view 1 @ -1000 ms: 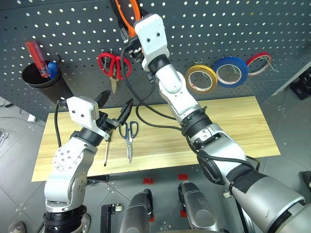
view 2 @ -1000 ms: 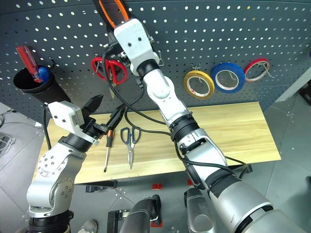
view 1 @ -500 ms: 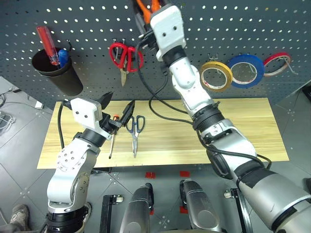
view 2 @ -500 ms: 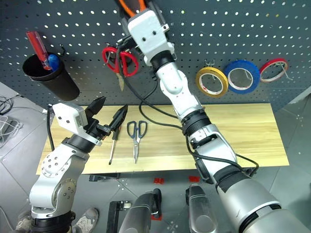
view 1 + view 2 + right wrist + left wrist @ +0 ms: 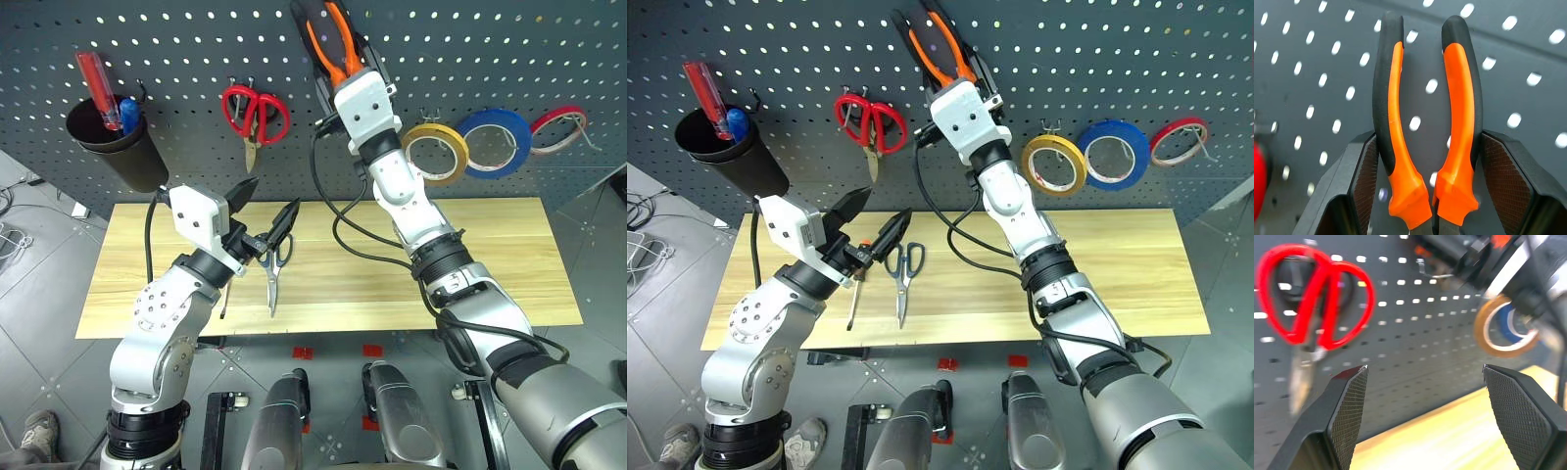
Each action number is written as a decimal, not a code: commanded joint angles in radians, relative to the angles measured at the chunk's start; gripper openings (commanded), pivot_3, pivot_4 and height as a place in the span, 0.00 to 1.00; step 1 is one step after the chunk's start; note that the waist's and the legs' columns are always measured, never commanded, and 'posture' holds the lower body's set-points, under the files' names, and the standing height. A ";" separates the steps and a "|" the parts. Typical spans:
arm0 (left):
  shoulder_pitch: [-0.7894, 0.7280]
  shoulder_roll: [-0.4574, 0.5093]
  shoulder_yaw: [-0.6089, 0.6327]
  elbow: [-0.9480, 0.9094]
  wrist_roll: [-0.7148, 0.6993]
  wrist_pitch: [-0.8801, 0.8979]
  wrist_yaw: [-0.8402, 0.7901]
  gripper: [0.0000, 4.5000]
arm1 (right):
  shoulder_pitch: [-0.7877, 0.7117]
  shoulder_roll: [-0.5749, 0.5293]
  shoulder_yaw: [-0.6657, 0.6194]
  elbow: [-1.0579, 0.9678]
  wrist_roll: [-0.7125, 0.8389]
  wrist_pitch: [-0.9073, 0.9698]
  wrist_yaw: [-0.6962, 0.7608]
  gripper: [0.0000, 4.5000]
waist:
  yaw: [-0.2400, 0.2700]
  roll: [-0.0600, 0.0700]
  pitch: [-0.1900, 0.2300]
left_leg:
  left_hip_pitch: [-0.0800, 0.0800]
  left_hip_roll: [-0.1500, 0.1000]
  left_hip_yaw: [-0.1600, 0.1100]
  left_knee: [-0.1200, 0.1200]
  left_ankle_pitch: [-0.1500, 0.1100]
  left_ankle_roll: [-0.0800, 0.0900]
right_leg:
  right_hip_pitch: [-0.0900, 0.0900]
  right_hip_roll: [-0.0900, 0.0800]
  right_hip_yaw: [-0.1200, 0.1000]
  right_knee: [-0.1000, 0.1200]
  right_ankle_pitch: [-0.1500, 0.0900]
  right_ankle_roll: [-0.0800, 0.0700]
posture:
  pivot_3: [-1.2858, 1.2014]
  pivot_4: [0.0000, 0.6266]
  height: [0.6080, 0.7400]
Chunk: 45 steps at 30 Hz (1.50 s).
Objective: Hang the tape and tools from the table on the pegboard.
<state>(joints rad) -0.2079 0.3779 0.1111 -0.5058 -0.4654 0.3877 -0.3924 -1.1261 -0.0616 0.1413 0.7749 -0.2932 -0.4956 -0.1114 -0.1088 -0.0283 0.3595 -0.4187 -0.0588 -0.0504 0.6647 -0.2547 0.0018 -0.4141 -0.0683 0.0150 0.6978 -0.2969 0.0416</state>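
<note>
Orange-and-black-handled pliers (image 5: 336, 44) stand upright against the dark grey perforated pegboard (image 5: 176, 39), handles up, long axis vertical, clamped between the two black fingers of the right hand (image 5: 1425, 161), which sits just below them. They are high on the board, between the red-handled scissors (image 5: 254, 115) and the yellow tape roll (image 5: 434, 154); whether they have caught a hook I cannot tell, so the next move likely depends on finding a hook close to the handles. Beyond the yellow roll hangs the flat blue tape ring (image 5: 496, 140). Dark-blue-handled scissors (image 5: 273, 269) lie on the light wood-grain desk (image 5: 509, 264) left of its middle, blades toward the front edge. The left hand (image 5: 265, 213), fingers apart and empty, hovers just above them, so it is the nearer arm.
</note>
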 commanded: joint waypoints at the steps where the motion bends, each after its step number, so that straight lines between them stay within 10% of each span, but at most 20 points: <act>1: -0.009 0.014 0.006 -0.021 -0.006 -0.005 -0.017 0.88 | -0.003 -0.006 -0.013 -0.041 0.002 0.007 -0.025 0.63 | 0.000 0.000 0.000 | 0.000 0.000 0.000 0.000 0.000 0.000 | 0.000 0.000 0.000 0.000 0.000 0.000 | 0.47 0.64 1.00; 14: 0.036 -0.005 0.009 -0.008 0.032 0.016 0.037 0.88 | 0.192 0.037 -0.076 -0.304 0.198 0.419 0.157 0.63 | 0.005 -0.001 -0.001 | 0.003 0.001 -0.004 0.001 0.000 0.003 | 0.004 0.001 -0.002 -0.001 0.003 -0.001 | 0.45 0.59 1.00; 19: 0.094 -0.038 0.008 -0.020 0.021 0.045 0.071 0.88 | 0.268 0.025 -0.051 -0.459 0.208 0.539 0.215 0.99 | 0.002 -0.002 -0.002 | 0.001 0.001 -0.003 0.000 0.001 0.002 | 0.002 0.001 -0.002 -0.003 0.003 -0.001 | 0.44 0.56 1.00; 35: 0.112 -0.111 -0.032 0.147 0.147 0.463 0.351 1.00 | 0.572 -0.249 0.222 -1.221 0.564 1.256 0.823 1.00 | -0.029 -0.002 -0.002 | -0.009 0.003 -0.003 0.000 0.001 0.002 | -0.007 0.004 -0.001 -0.002 0.003 -0.001 | 0.42 0.58 1.00; 45: -0.055 -0.228 -0.008 0.419 0.215 0.467 0.436 1.00 | 0.617 -0.354 0.253 -1.341 0.651 1.360 0.867 1.00 | -0.031 -0.004 -0.002 | -0.009 0.004 -0.004 0.000 0.001 0.002 | -0.007 0.005 -0.002 -0.002 0.003 0.000 | 0.41 0.59 1.00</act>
<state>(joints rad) -0.2591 0.1585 0.0934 -0.1065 -0.2653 0.8701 0.0313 -0.4966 -0.4254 0.4057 -0.5223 0.3350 0.8623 0.7605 -0.1402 -0.0319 0.3574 -0.4274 -0.0553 -0.0540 0.6646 -0.2540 0.0040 -0.4208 -0.0637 0.0128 0.6956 -0.2935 0.0412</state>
